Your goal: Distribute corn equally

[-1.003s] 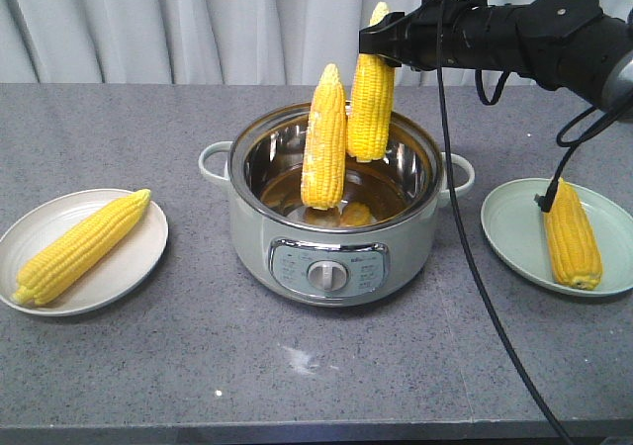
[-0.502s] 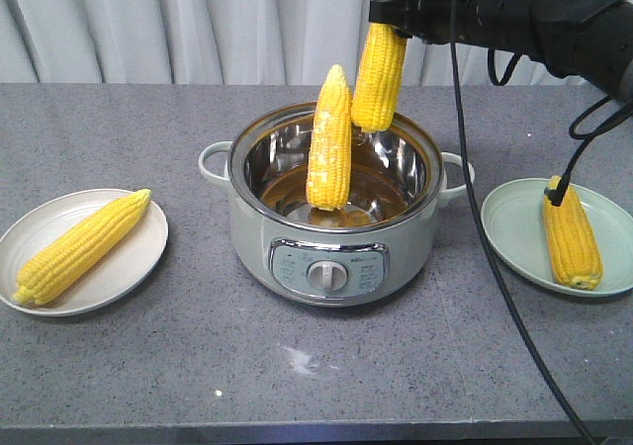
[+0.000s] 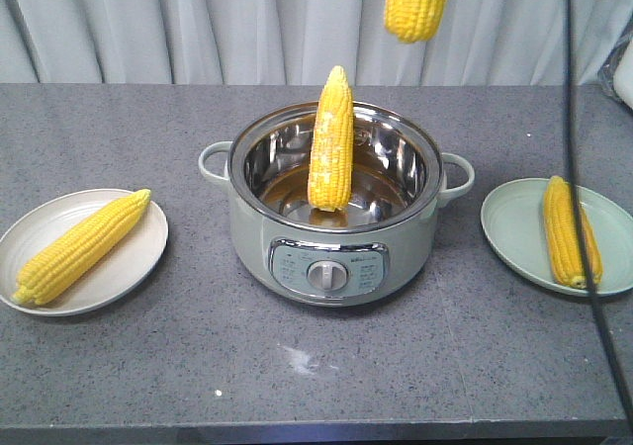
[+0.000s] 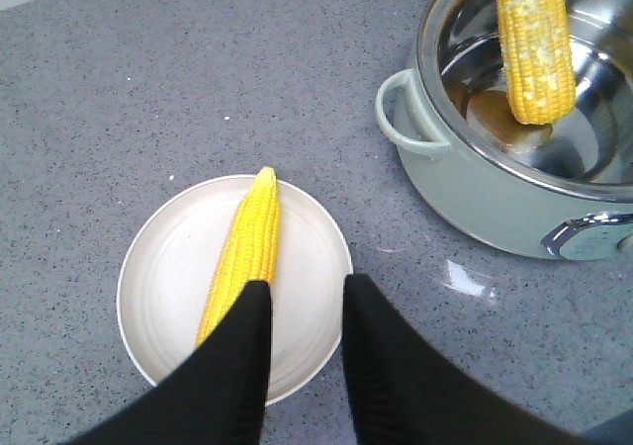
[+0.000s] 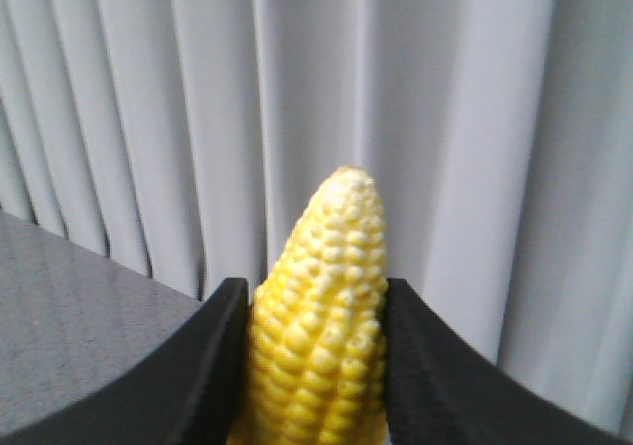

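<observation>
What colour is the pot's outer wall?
The pot's outer wall is pale grey-green, clearest in the front-facing view.

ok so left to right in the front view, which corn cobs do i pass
left cob on the cream plate, standing cob in the pot, lifted cob up top, right cob on the green plate

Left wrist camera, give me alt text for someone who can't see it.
The open left gripper hovers above a yellow corn cob lying on a round white plate on a gray countertop. At upper right, a second cob stands on end in a steel-lined pot.
</observation>
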Available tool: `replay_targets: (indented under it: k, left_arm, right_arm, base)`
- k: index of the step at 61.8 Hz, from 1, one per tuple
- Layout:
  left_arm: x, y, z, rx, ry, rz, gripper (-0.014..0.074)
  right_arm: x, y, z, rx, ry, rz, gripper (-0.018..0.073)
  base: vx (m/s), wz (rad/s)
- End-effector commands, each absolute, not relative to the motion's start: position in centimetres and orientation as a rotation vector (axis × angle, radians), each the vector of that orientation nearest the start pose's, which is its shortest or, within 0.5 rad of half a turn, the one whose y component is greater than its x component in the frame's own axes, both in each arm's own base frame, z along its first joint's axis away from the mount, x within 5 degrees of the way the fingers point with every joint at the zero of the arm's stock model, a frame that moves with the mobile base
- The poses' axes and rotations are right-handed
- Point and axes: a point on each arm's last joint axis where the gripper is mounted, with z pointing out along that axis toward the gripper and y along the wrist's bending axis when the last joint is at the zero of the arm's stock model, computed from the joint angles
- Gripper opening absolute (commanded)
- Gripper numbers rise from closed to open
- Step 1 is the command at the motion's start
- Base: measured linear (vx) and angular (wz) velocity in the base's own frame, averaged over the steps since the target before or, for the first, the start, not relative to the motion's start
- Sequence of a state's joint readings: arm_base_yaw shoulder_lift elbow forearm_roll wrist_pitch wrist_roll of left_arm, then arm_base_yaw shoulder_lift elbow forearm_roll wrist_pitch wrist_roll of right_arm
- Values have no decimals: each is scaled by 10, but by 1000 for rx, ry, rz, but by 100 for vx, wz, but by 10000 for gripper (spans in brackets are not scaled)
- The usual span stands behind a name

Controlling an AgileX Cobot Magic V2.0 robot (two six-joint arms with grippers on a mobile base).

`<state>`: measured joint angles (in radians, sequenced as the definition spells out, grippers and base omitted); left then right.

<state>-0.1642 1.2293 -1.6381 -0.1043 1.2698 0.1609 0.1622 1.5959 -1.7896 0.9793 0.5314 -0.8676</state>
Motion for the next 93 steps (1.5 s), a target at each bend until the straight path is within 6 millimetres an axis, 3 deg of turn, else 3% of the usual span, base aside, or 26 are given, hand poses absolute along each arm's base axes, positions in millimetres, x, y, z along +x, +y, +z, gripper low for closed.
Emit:
replay_targets:
  k: [1, 13, 25, 37, 48, 59, 72, 93]
  left_arm:
    - [207, -44, 494, 358, 2192, -158, 174]
    - [210, -50, 499, 343, 2121, -232, 174]
    - [217, -60, 508, 311, 2015, -385, 174]
    - [240, -72, 501, 275, 1997, -546, 174]
    - [273, -86, 493, 211, 1940, -736, 174]
    - [305, -97, 505, 200, 1863, -852, 174]
    - [335, -115, 528, 264, 1773, -894, 174]
    - [368, -158, 492, 352, 1862, -964, 217]
  right_arm:
    - [295, 90, 541, -505, 1447, 488, -3]
    - [225, 82, 562, -600, 1523, 467, -2]
    - [179, 58, 561, -512, 1742, 301, -1]
    - [138, 42, 557, -467, 1885, 200, -1]
    - [107, 35, 558, -479, 1901, 168, -1]
    - [90, 32, 561, -476, 1869, 154, -1]
    - [89, 32, 561, -478, 1866, 149, -1]
    - [89, 31, 561, -475, 1868, 133, -1]
  base:
    - [0, 0]
    - [0, 0]
    - [0, 0]
    - [0, 0]
    - [0, 0]
    - [0, 0]
    - [0, 0]
    - [0, 0]
